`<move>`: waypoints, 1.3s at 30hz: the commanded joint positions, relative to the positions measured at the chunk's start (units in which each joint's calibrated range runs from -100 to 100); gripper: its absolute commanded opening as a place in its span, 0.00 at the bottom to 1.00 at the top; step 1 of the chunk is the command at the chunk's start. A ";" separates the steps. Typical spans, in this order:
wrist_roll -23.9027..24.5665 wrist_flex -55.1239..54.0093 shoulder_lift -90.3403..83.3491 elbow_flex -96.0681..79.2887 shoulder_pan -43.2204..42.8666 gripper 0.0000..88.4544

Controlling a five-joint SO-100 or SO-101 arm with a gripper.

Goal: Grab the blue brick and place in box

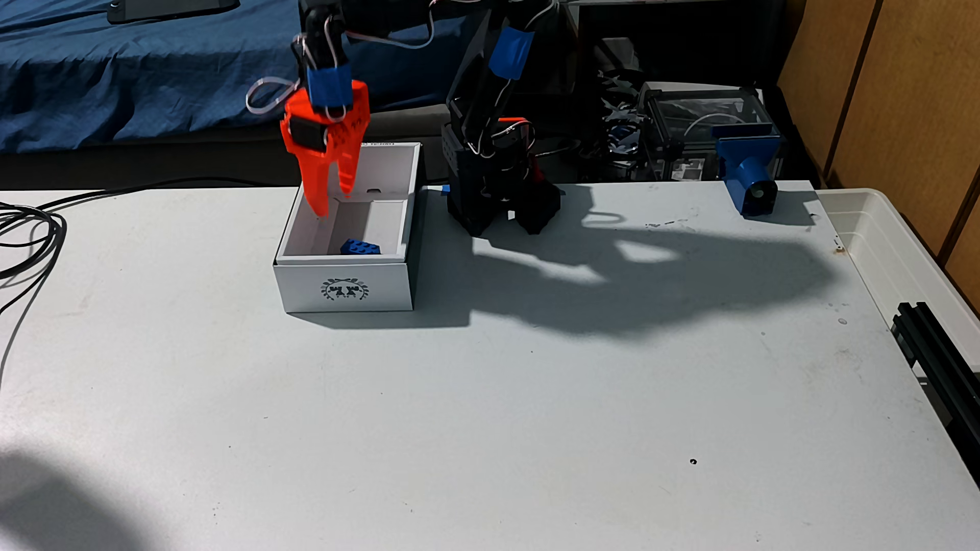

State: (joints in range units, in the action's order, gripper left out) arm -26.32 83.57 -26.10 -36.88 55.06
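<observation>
From the fixed view I have the gripper (pixel 335 204) hanging point-down over the far part of the box (pixel 343 289), its orange fingers parted by a narrow gap with nothing between them. The longer finger's tip dips just below the rim line as I see it; I cannot tell whether it touches the inner step.

The blue brick (pixel 361 247) lies below the gripper and toward the camera, already inside the box, on the floor of the lower compartment against the near wall. Its long axis runs roughly along that near wall, studs up. Gripper and brick are apart.

I judge the placing done, so what matters now is lifting straight out without catching the walls or the insert.

The box sits near the far edge of the tabletop (pixel 477 424), just beside the arm's black base (pixel 501 206). A blue printed part (pixel 747 175) stands near the far right corner, well apart, with a translucent tub (pixel 901 249) beyond the right edge.
</observation>
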 commanded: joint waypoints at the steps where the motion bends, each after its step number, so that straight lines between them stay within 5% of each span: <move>1: 2.09 5.22 -3.97 7.78 -1.56 0.21; 7: 7.29 10.13 -7.09 15.05 -8.32 0.21; 15: 16.98 9.27 -8.87 15.76 -27.94 0.21; 31: 30.39 -10.37 -9.04 11.33 -52.90 0.21; 39: 32.66 -19.68 -19.95 -1.81 -59.96 0.21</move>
State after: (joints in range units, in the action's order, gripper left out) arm 5.89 67.59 -40.54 -34.56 -3.03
